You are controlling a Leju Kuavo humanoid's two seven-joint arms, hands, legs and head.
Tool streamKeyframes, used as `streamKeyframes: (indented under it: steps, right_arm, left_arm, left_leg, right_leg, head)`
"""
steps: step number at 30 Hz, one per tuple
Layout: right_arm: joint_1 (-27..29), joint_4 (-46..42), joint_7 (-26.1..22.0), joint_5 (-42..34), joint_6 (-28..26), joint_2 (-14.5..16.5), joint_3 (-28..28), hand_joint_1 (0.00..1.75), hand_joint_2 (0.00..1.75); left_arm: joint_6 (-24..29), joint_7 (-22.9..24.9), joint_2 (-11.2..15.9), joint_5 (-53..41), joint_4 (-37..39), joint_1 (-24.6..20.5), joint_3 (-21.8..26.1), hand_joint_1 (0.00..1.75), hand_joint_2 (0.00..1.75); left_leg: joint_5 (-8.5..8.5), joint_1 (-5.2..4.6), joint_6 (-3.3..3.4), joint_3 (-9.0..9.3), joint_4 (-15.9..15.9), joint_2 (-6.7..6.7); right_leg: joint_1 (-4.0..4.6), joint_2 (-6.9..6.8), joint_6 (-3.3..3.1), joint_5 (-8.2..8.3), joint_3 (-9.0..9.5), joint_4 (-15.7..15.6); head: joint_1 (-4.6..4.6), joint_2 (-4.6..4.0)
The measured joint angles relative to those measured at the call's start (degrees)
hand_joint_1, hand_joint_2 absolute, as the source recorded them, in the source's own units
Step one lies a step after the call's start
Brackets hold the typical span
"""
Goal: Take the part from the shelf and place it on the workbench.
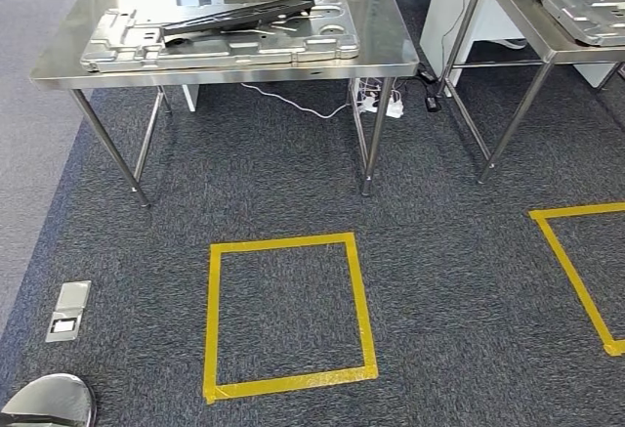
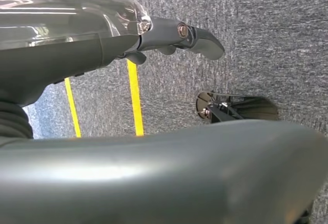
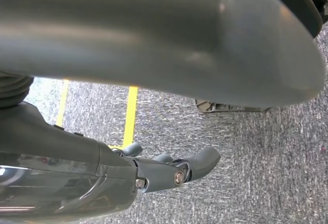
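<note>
Grey carpet runs under a steel table [image 1: 221, 64] in the head view, with a yellow tape square [image 1: 289, 316] marked on the floor in front of it. A long dark part [image 1: 237, 17] lies on a pressed metal panel [image 1: 221, 41] on that table; a second table [image 1: 549, 17] stands to the right. No shelf is in sight, so whether this dark part is the task's own I cannot tell. The step looks like walking between stations, and the next move calls for bringing the shelf into view.

In the left wrist view, the left hand [image 2: 174, 37] hangs over carpet, fingers [image 2: 205, 42] extended and loose, holding nothing.

In the right wrist view, the right hand [image 3: 170, 170] hangs likewise, fingers [image 3: 203, 160] stretched out, empty, touching nothing.
</note>
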Motion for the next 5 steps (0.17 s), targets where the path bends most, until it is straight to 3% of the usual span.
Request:
streamKeyframes:
  steps: [5]
  right_arm:
    - [0.02, 0.20, 0.00, 0.00, 0.00, -0.05, 0.04, 0.00, 0.00]
  left_arm:
    - [0.00, 0.00, 0.01, 0.00, -0.02, 0.00, -0.27, 0.00, 0.00]
  left_leg:
    - [0.00, 0.00, 0.00, 0.00, 0.00, 0.00]
  right_leg:
    - [0.01, 0.03, 0.00, 0.00, 0.00, 0.00]
  head:
    - [0.00, 0.01]
